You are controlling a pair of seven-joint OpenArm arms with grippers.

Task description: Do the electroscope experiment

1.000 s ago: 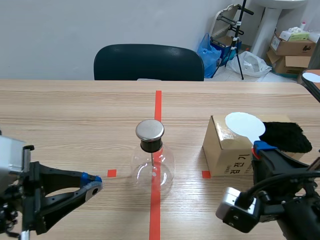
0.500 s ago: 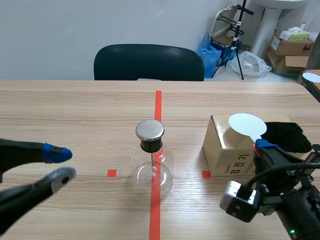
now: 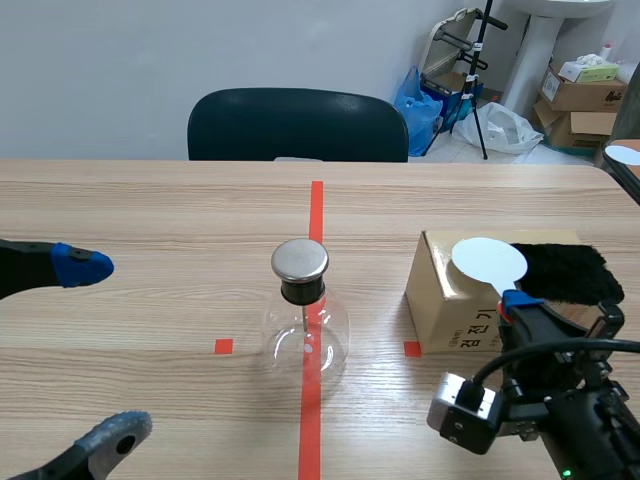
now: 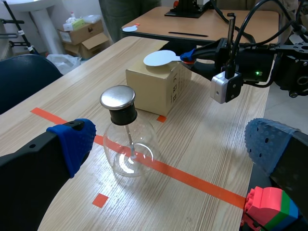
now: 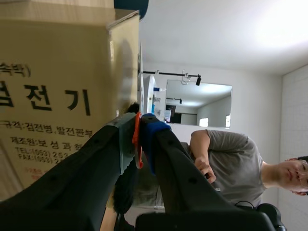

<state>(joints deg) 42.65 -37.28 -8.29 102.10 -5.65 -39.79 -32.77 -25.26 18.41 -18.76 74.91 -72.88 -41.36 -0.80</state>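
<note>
The electroscope, a round glass flask (image 3: 305,335) with a metal cap (image 3: 300,259), stands on the red tape line at the table's middle. My left gripper (image 3: 98,350) is open wide to its left; one blue-padded finger (image 3: 80,265) is up and the other finger (image 3: 115,435) is low. In the left wrist view the flask (image 4: 127,147) stands ahead of the open gripper (image 4: 171,144), nearer its left finger. My right gripper (image 3: 520,300) is shut on the red handle (image 5: 137,139) of a white disc paddle (image 3: 488,262), held over the cardboard box (image 3: 445,305).
A black fur cloth (image 3: 565,272) lies on the box at the right. A dark chair (image 3: 298,125) stands at the far table edge. Boxes and bags sit on the floor beyond. A person (image 5: 231,159) shows in the right wrist view past the box (image 5: 57,96).
My left gripper has gone from shut to wide open, its fingers parting up and down and drawing back to the left. The right gripper with the paddle shifted slightly left.
</note>
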